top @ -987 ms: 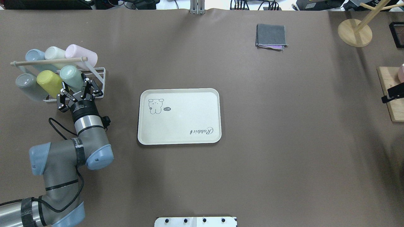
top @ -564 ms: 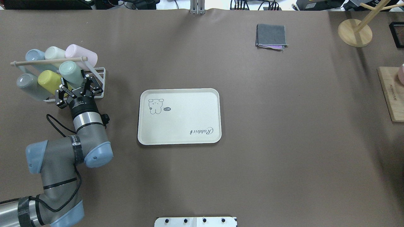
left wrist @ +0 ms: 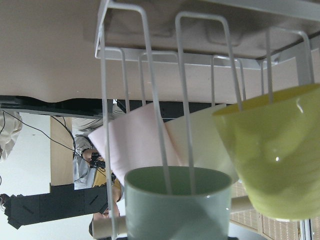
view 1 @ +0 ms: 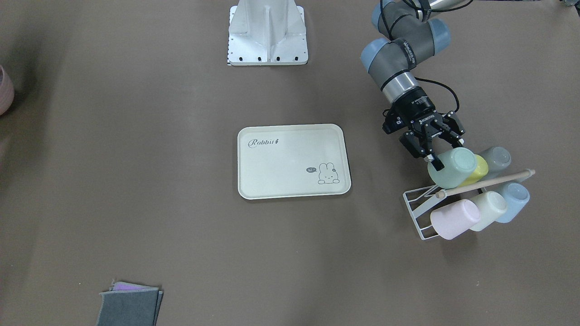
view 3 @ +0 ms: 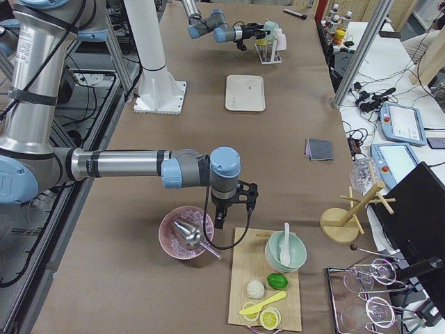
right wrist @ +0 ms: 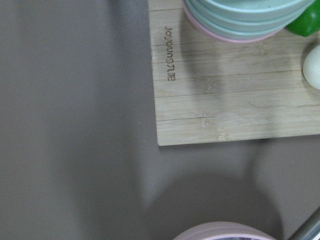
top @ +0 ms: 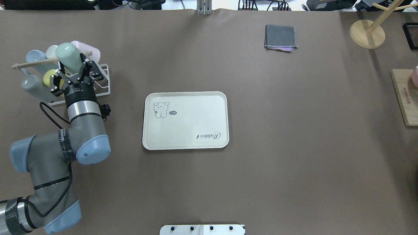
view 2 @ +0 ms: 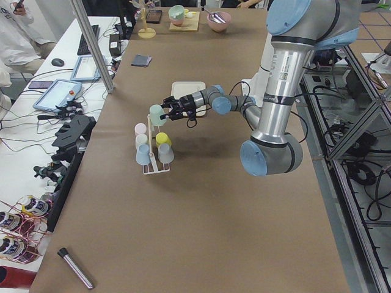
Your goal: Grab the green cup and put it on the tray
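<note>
The pale mint green cup (top: 67, 54) hangs above the white wire rack (top: 102, 83) at the table's left, its base pointing away from the wrist. My left gripper (top: 73, 66) is shut on the green cup (view 1: 451, 169), a finger on each side of its rim end. The left wrist view shows the green cup (left wrist: 175, 207) at the bottom with rack wires in front of it. The cream tray (top: 196, 111) with the "Rabbit" script lies bare at mid-table, to the right of the rack. My right gripper (view 3: 221, 217) shows only in the exterior right view, over a pink bowl; it is wide open.
Other cups stay on the rack: yellow-green (top: 49, 76), grey (top: 29, 83), blue (top: 32, 58), cream (top: 51, 51) and pink (top: 89, 50), under a wooden dowel (top: 29, 64). A folded grey cloth (top: 281, 37), a wooden stand (top: 367, 34) and a wooden board (top: 405, 98) lie far right.
My left gripper has lifted the green cup off its rack peg. The right gripper has left the overhead view's right edge.
</note>
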Available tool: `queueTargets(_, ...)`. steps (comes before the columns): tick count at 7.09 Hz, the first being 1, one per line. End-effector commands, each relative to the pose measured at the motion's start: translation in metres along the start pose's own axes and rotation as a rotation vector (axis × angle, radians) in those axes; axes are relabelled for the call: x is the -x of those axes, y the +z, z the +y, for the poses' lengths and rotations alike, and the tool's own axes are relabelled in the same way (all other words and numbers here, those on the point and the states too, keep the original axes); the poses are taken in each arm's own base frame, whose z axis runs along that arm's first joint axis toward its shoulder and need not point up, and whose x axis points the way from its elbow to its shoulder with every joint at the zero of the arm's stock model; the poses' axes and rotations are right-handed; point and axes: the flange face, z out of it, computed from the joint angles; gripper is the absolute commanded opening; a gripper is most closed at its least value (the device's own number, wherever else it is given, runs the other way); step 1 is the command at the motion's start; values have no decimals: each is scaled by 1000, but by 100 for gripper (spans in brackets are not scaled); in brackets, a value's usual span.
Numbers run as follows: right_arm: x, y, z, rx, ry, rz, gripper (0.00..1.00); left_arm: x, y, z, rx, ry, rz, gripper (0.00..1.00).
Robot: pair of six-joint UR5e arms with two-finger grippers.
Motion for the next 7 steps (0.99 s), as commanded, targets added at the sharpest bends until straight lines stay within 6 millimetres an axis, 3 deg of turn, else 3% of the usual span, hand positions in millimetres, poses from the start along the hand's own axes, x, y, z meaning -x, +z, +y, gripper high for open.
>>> queueTargets(1, -9, -4, 7, 9, 31, -18, 100, -2, 2, 53, 16, -49, -63, 19)
queueTargets(3, -9, -1, 4, 14, 33, -21, 100, 1, -4, 96, 30, -192, -196, 19)
queueTargets(4, -10, -2, 6, 14, 35, -22, 100, -2, -8, 101, 2, -319, -273, 19)
queueTargets(5, -9, -2, 3, 12, 32, -16, 100, 0, -7, 91, -78, -427, -338, 19)
queueTargets(7, -15, 3, 5, 22, 38, -22, 100, 12, -12, 83, -283, -819, -363, 19)
